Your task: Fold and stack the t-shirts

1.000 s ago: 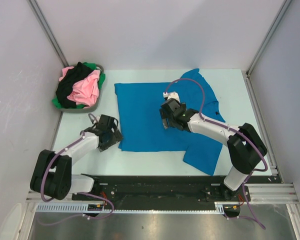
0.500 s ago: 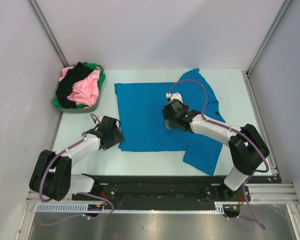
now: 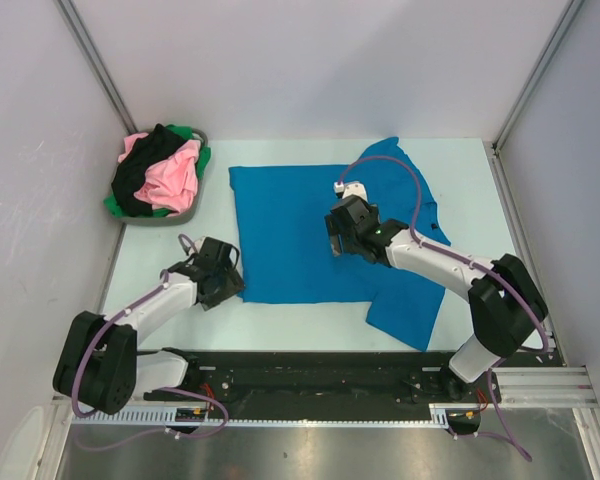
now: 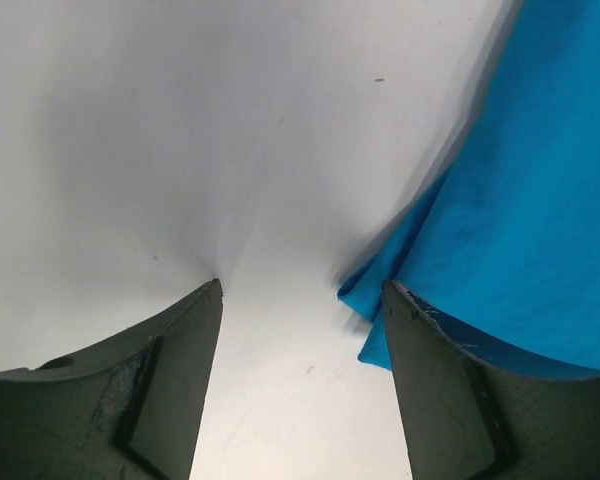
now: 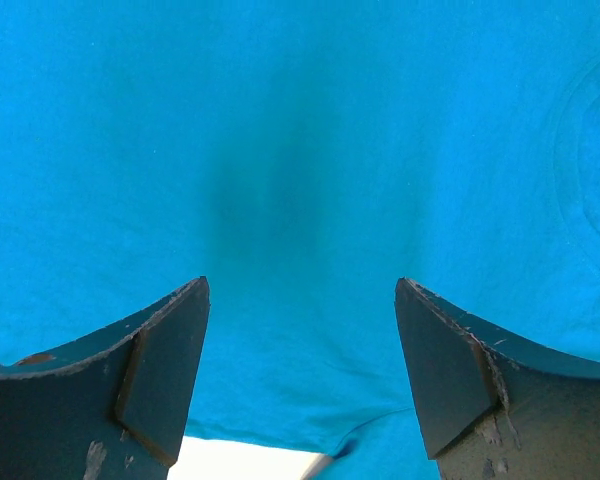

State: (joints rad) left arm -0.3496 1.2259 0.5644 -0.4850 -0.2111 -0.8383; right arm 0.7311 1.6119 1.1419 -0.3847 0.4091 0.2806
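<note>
Pale table [image 3: 470, 180] enclosed on three sides by plain white walls [image 3: 310, 60] — aluminium posts [image 3: 92, 60] run up the two rear corners. Black mounting rail [image 3: 310, 372] spans the near edge; lighting is even, shadows soft.

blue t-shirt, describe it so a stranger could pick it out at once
On the pale table, the blue t-shirt lies spread out across the middle. The pink, black and green shirts sit bunched in the grey basket at the far left corner; this is the only one laid out.
</note>
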